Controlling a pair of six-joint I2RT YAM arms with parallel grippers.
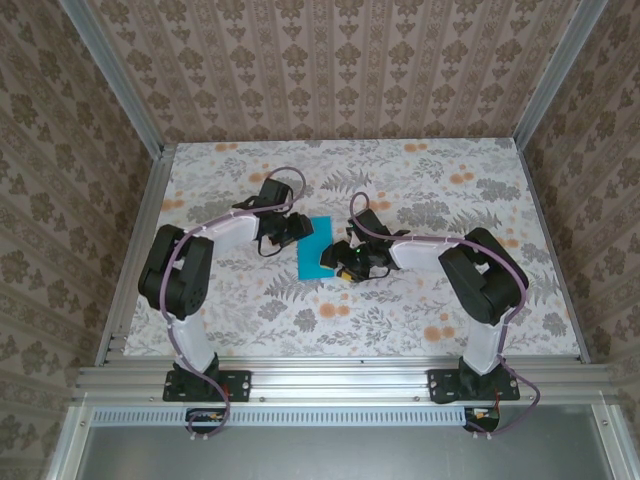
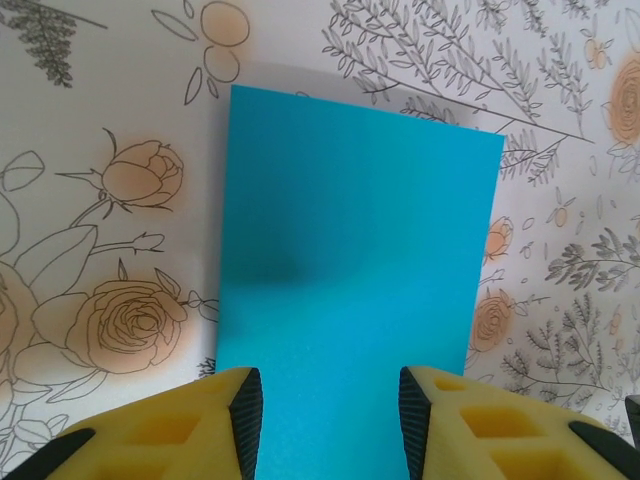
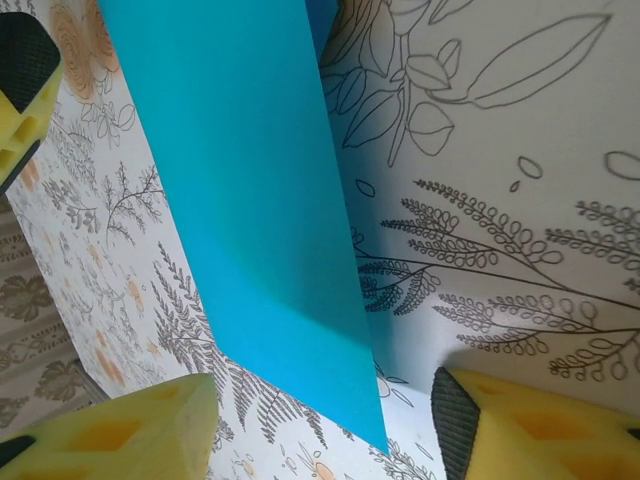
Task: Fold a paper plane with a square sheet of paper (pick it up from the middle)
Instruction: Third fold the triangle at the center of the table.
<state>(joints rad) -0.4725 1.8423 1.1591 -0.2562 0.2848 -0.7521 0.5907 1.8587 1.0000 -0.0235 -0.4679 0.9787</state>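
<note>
The square sheet of paper (image 1: pixel 316 247) is bright teal and looks like a narrow rectangle on the floral table. My left gripper (image 1: pixel 292 229) is at its upper left edge and my right gripper (image 1: pixel 344 263) at its lower right edge. In the left wrist view the paper (image 2: pixel 350 260) runs flat between the yellow fingers (image 2: pixel 245 415) of the left gripper (image 2: pixel 330 405), which stand apart and do not pinch it. In the right wrist view the paper (image 3: pixel 250 200) is tilted up off the table. Its corner points down between the spread jaws of the right gripper (image 3: pixel 325 425).
The floral tabletop (image 1: pixel 420 300) stretches around the paper. Patterned walls and aluminium rails (image 1: pixel 135 250) close it in on three sides. Both arm bases (image 1: pixel 205 385) sit at the near edge.
</note>
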